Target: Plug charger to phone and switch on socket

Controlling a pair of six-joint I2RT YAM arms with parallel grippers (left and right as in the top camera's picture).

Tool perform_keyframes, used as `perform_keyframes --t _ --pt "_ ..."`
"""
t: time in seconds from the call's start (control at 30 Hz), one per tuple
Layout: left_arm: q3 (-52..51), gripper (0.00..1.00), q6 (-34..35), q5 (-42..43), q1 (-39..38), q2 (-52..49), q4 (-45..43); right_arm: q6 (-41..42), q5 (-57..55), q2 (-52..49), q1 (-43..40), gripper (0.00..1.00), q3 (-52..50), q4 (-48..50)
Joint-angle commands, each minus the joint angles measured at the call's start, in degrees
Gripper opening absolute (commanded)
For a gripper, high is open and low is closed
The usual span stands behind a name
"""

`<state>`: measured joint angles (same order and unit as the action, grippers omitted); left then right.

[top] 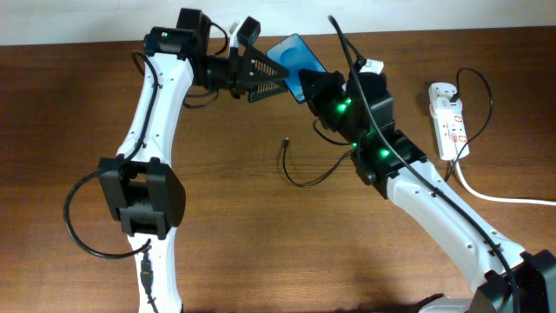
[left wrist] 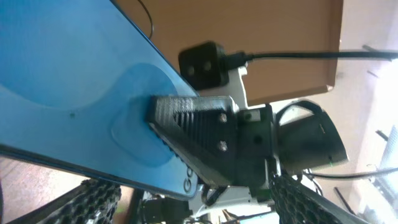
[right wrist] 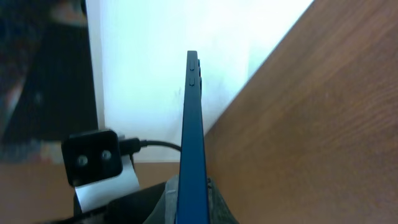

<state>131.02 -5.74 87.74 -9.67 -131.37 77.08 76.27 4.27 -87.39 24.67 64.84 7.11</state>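
Note:
The phone (top: 295, 54), with its blue screen, is held tilted in the air above the far middle of the table. My right gripper (top: 309, 87) is shut on it. The right wrist view shows the phone edge-on (right wrist: 193, 124) between the right fingers (right wrist: 193, 202). My left gripper (top: 263, 71) is open right beside the phone's left end. In the left wrist view the screen (left wrist: 74, 93) fills the left part of the frame, with the spread left fingers (left wrist: 199, 208) below it. The charger's thin black cable (top: 306, 180) lies on the table, its plug (top: 285, 143) free. The socket (top: 449, 117) lies at the far right.
The socket's thick white cord (top: 495, 196) runs off to the right edge. A black cable (top: 478, 87) loops at the socket. The left arm's base cable loops at the left (top: 78, 217). The table's far edge meets a white wall (top: 87, 22).

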Motion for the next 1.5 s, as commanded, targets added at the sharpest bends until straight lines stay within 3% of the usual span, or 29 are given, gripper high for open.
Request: perform_keyframes --t 0.0,0.1,0.27,0.57,0.67,0.87,0.97,1.07,1.3,1.47 --pt "0.2 0.83 9.8 -3.7 -0.1 1.8 -3.4 2.3 -4.2 -0.3 1.9 0.04 1.1 0.5" --pt "0.2 0.83 12.5 -8.5 0.0 1.8 -4.0 2.3 -4.1 -0.3 1.3 0.04 1.1 0.9" --pt "0.2 0.83 19.4 -8.8 0.0 1.8 -9.0 2.3 -4.0 -0.3 1.1 0.04 1.1 2.8" --pt "0.2 0.83 52.7 -10.8 -0.1 1.8 -38.7 17.2 -3.8 -0.3 0.1 0.04 1.1 4.7" --pt "0.2 0.83 58.8 -12.7 -0.1 1.8 -43.7 22.0 -3.7 -0.3 0.0 0.04 1.1 5.3" --pt "0.2 0.78 66.3 -15.7 -1.1 1.8 -45.2 23.3 -3.7 -1.4 0.1 0.04 1.1 11.8" --pt "0.2 0.74 72.5 -16.2 -2.5 1.8 -52.2 23.3 -3.6 -1.9 0.1 0.04 1.1 11.7" --pt "0.2 0.71 75.6 -17.3 -4.3 1.8 -57.1 23.3 -3.4 -2.6 0.1 0.04 1.1 11.7" --pt "0.2 0.57 76.1 -21.9 -5.2 1.8 -56.8 23.3 -2.2 -3.0 0.0 0.04 1.1 9.4" --pt "0.2 0.36 76.5 -23.4 -5.2 1.8 -56.8 23.3 -2.0 -3.0 0.1 0.04 1.1 9.4"
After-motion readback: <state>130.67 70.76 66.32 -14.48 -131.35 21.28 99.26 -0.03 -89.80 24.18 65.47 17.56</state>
